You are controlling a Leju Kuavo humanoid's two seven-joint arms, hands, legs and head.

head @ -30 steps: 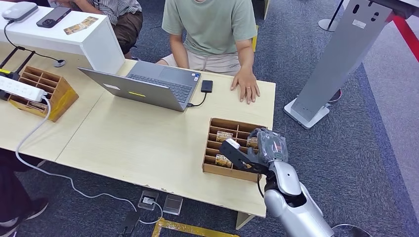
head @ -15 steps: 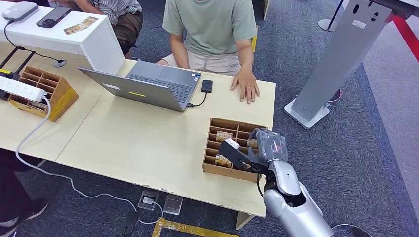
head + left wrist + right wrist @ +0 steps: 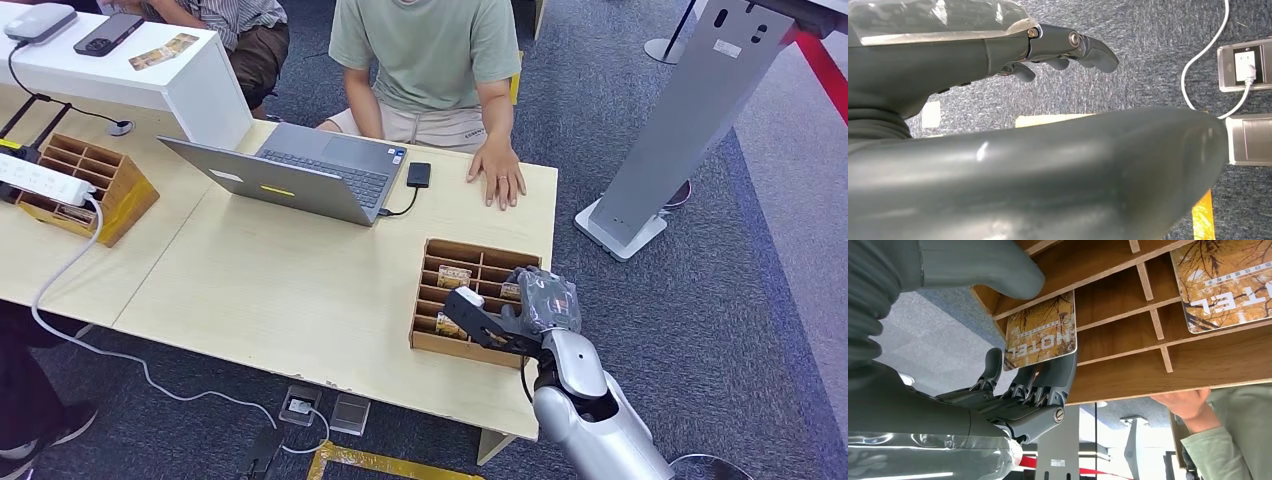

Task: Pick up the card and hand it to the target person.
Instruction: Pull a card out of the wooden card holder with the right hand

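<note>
Fingers (image 3: 1048, 375) of the right hand (image 3: 520, 310) reach into the wooden divided box (image 3: 470, 255), at the box's right side, toward its far end from the robot. In the right wrist view they lie against the underside of a card (image 3: 1040, 332) printed with yellow leaves and the word HOTEL, which leans out of a compartment at the box's edge, while the thick thumb (image 3: 983, 265) sits on the other side of the box wall, apart from the card. The hand is partly open, fingers touching the card; whether the card is actually gripped I cannot tell. A second card (image 3: 1225, 282) of the same print leans up out of a compartment further along the box, and more cards (image 3: 453, 275) show in the box's cells in the head view. Beyond the box, at the far edge of the table (image 3: 280, 290), a person's hand (image 3: 497, 175) rests flat on the tabletop. A laptop (image 3: 290, 175) stands open to the left of that hand. The left hand (image 3: 1063, 47) hangs over grey carpet with its fingers loosely curled, holding nothing
</note>
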